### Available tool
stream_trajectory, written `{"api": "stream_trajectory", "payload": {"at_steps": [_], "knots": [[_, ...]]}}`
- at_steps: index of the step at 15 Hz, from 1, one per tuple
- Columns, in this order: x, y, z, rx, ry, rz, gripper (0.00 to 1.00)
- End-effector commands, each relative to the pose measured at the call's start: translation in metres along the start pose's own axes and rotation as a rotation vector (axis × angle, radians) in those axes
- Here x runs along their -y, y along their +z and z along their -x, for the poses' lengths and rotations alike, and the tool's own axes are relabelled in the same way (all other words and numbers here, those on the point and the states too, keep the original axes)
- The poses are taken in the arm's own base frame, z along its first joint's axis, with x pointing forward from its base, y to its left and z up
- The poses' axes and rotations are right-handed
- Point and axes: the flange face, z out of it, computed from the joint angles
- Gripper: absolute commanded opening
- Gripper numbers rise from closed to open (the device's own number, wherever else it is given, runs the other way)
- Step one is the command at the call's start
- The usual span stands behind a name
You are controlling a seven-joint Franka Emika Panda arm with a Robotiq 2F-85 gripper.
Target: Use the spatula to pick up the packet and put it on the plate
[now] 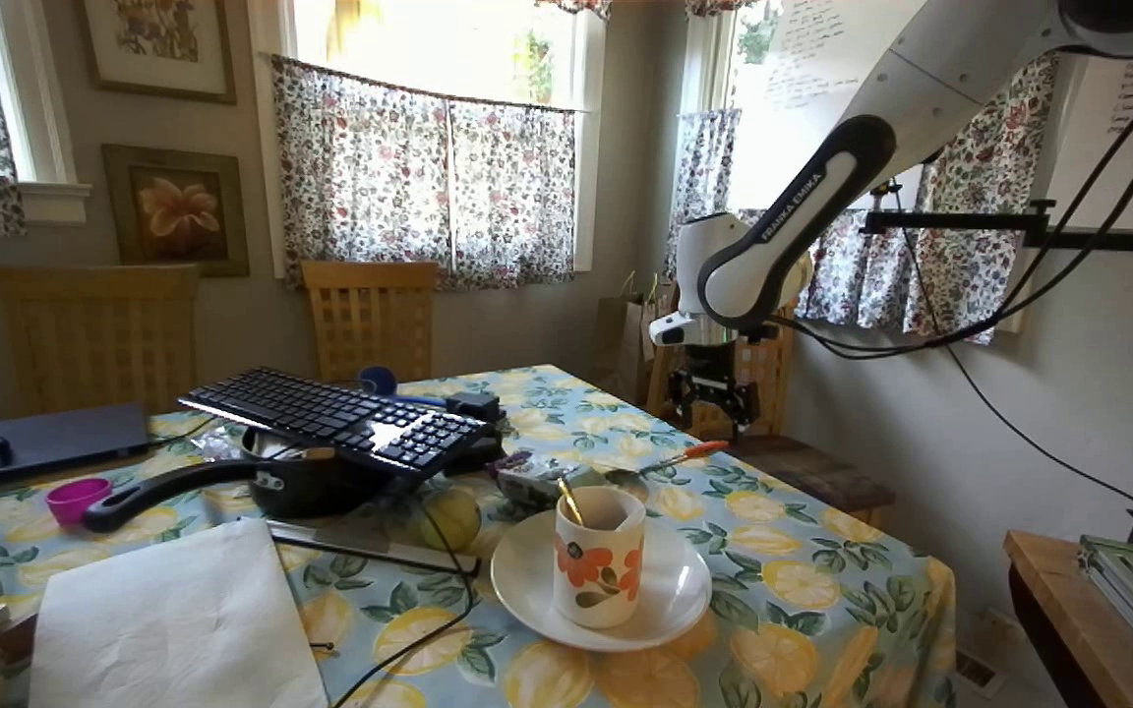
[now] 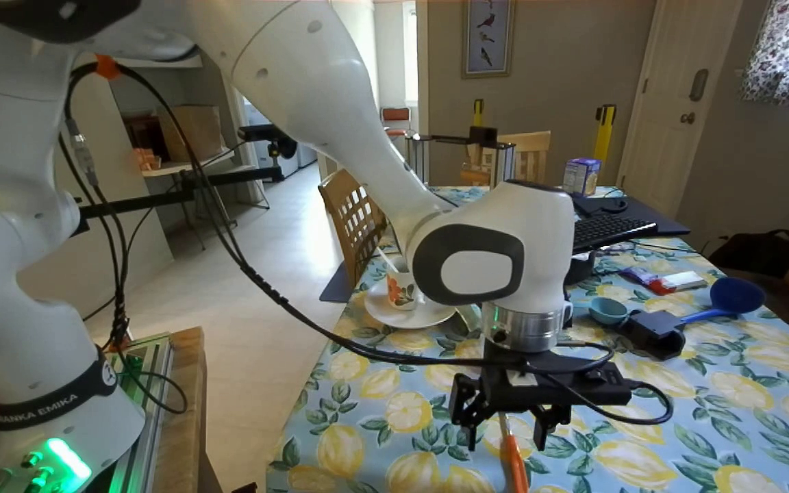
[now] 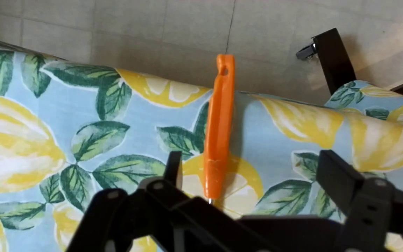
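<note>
An orange-handled utensil, apparently the spatula, lies on the table; its handle shows in both exterior views (image 1: 704,449) (image 2: 516,460) and the wrist view (image 3: 219,133), where it overhangs the table edge. Its head is out of the wrist view. My gripper (image 1: 714,421) (image 2: 505,438) (image 3: 254,168) is open and empty above the utensil, fingers on either side of the handle, nearer the left finger in the wrist view. A silvery-grey item, likely the packet (image 1: 539,482), lies behind the cup, partly hidden. The white plate (image 1: 522,580) (image 2: 381,309) holds the flowered cup (image 1: 594,575) (image 2: 401,291).
A keyboard (image 1: 330,418) rests over a black pan (image 1: 306,487). A yellow-green ball (image 1: 450,519) is beside the plate. A black box (image 2: 653,333), a blue ladle (image 2: 737,296) and a small blue cup (image 2: 607,310) stand near the arm. Paper (image 1: 173,619) lies in front.
</note>
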Motion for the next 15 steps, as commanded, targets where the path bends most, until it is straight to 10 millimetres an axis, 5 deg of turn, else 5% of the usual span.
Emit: {"api": "stream_trajectory", "payload": {"at_steps": [1, 8, 11, 15], "knots": [[-0.022, 0.014, 0.003, 0.012, 0.044, -0.007, 0.89], [-0.033, 0.03, 0.011, -0.004, 0.108, -0.023, 0.68], [-0.033, 0.029, 0.014, -0.012, 0.126, -0.018, 0.35], [-0.034, 0.027, 0.017, -0.012, 0.146, -0.012, 0.08]]}}
